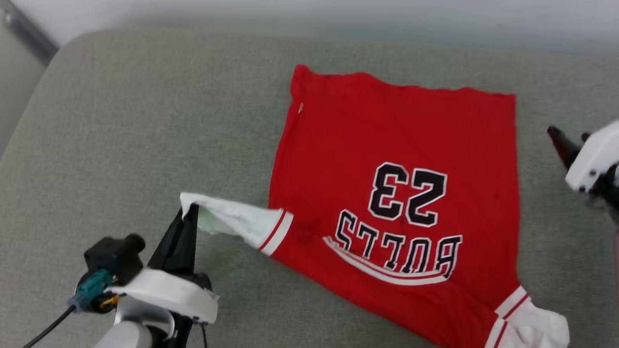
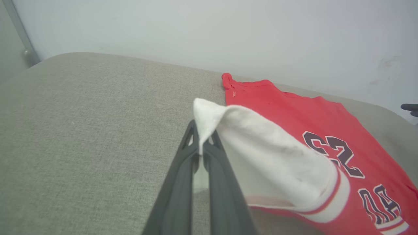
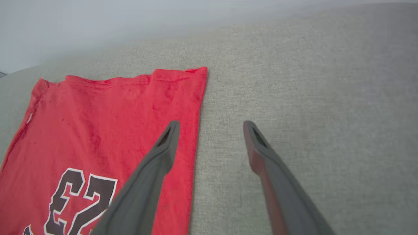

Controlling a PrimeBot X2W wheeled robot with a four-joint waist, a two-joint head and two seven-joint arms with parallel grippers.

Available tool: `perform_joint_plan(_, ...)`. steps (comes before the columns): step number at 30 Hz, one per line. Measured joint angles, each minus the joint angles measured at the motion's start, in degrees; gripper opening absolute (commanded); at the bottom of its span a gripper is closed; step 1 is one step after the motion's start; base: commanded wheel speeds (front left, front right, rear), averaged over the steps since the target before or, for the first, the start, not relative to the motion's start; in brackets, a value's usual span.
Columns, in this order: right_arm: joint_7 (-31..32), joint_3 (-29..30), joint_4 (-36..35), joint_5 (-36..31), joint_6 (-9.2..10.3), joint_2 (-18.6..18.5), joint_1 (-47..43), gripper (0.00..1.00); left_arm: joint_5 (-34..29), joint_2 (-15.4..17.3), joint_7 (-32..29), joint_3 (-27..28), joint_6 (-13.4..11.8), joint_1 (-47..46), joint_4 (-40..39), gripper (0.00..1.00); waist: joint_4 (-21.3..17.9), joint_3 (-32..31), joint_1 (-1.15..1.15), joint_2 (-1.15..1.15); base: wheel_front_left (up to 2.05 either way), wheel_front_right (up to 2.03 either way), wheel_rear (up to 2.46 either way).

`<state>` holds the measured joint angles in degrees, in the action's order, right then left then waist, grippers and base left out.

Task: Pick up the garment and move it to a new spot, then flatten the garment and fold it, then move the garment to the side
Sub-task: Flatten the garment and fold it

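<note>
The garment (image 1: 387,145), a red jersey with dark "23" and "BULLS" lettering, lies spread front-up on the grey cushion (image 1: 145,121), its hem toward the far edge. My left gripper (image 1: 189,210) is shut on the tip of the white left sleeve (image 1: 232,220), holding it raised off the cushion; the left wrist view shows the sleeve (image 2: 271,153) pinched at the fingertips of this gripper (image 2: 200,143). My right gripper (image 3: 210,125) hangs open above the garment's right side edge (image 3: 192,130), one finger over red cloth, the other over bare cushion. The other white sleeve (image 1: 537,324) lies bunched at the lower right.
The grey cushion (image 3: 310,81) has bare room left of the garment and a narrower strip on its right. A pale wall (image 2: 209,29) runs behind the far edge. A dark upright post (image 2: 23,42) stands at the far left corner.
</note>
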<state>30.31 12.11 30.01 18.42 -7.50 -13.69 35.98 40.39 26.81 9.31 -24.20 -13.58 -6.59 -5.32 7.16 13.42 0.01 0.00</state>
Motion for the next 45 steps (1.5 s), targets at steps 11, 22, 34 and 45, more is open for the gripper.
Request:
perform_joint_plan(11,9.85,3.63,12.49,-8.06,0.0,-1.46,19.36,1.0,-1.44,-2.45,1.04,-2.68,3.56,-8.16,1.7,0.0,6.21,11.51,0.01,0.0,0.0,0.0,0.0)
perform_joint_plan(22,17.72,12.99,20.02,-17.67,-0.07,-1.65,26.41,0.0,-1.56,-4.23,2.47,-3.59,5.53,-10.48,5.91,0.0,9.72,14.87,-0.01,0.0,0.0,0.0,0.0)
perform_joint_plan(34,14.48,8.6,15.6,-18.87,-0.01,-2.31,23.78,0.0,0.01,-4.28,2.91,-3.34,5.49,-8.75,10.94,0.0,8.17,8.47,0.0,0.0,0.0,0.0,0.0)
perform_joint_plan(45,20.19,-0.51,-2.43,-5.9,-0.01,-7.14,-3.11,0.0,1.65,-1.59,1.18,-2.09,0.9,0.91,10.62,0.0,2.79,-3.81,-0.02,0.0,0.0,0.0,0.0)
